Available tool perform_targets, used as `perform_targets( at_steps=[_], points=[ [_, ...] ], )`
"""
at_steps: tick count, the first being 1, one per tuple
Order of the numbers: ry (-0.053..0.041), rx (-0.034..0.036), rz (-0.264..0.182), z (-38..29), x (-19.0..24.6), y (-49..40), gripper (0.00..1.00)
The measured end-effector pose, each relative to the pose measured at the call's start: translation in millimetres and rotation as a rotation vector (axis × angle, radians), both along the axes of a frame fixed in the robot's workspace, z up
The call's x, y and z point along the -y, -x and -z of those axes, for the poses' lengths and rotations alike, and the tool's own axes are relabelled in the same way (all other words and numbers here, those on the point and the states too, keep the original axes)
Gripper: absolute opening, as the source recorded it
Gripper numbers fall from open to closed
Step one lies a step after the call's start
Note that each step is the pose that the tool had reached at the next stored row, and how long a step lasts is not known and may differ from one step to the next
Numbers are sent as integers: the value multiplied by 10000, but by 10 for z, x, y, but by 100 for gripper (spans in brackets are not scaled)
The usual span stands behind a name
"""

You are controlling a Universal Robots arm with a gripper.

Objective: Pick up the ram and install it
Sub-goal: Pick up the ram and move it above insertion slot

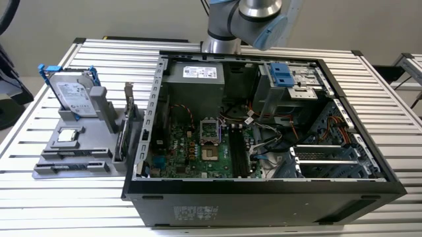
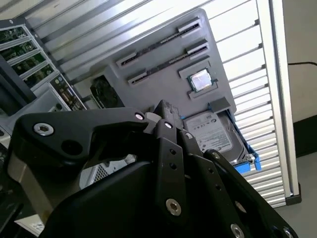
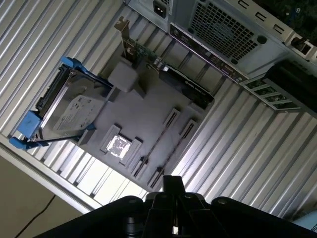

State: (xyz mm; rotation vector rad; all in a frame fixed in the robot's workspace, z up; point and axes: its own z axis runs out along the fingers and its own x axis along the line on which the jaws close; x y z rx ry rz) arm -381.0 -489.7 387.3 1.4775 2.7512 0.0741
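Exterior view, from its left to its right: grey holder tray (image 1: 46, 170) sits on the slatted table (image 1: 39, 207). A hard drive (image 1: 71, 96) with blue rails stands upright at the tray's far end, and a processor chip (image 1: 68, 137) lies flat in its pocket nearer the front. A card (image 1: 128, 106) with a metal bracket stands on edge along the tray's side next to the open computer case (image 1: 264, 197). The arm's gripper is at the left edge of the view. Ram (image 3: 154, 145): in the first wrist view it reads as a thin dark strip on edge between two end brackets on the tray, just beside the processor pocket. Chips and marks cannot be made out. Gripper (image 3: 172, 184): in both wrist views the fingertips come together with nothing between them, so the claw is closed and empty. It hangs over the tray, well apart from the ram and touching nothing. In the second wrist view the gripper (image 2: 165, 110) sits in line with the hard drive's near end.
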Motion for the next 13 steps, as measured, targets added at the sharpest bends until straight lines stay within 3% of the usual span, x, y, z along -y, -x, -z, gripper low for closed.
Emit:
perform_targets(
  at_steps=[13],
  points=[
    [-1,1,752,0,0,0,0]
  ],
)
